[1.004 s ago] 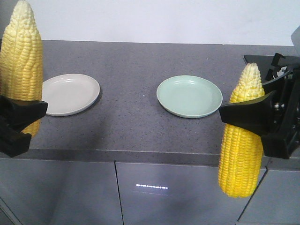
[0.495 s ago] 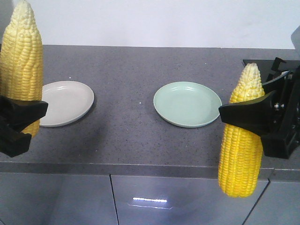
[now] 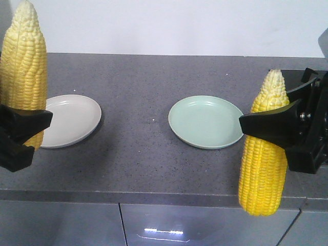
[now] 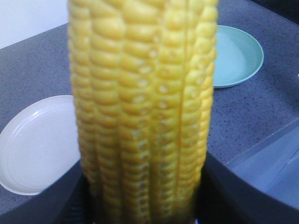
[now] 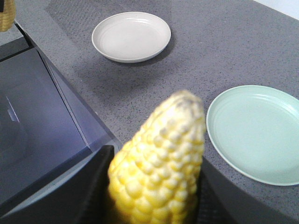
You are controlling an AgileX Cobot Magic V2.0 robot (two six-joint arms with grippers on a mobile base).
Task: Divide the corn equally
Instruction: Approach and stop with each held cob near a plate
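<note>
Two yellow corn cobs stand upright, one in each gripper. My left gripper (image 3: 23,125) is shut on the left corn cob (image 3: 23,66), which fills the left wrist view as the cob (image 4: 142,107), at the counter's left end beside the white plate (image 3: 72,119). At the right my right gripper (image 3: 269,125) is shut on the second corn cob (image 3: 264,169), near the front edge, just right of the green plate (image 3: 205,121). Its pale tip (image 5: 180,116) points up in the right wrist view. Both plates are empty.
The grey speckled counter (image 3: 138,154) ends at a front edge over cabinet fronts (image 3: 179,225). A white wall (image 3: 179,25) runs behind. A dark surface (image 3: 297,77) lies at the counter's far right, behind my right gripper.
Both plates and the counter have shifted lower in the front view, and the white plate has slid left. Both grippers keep their cobs in the same place in the frame.
</note>
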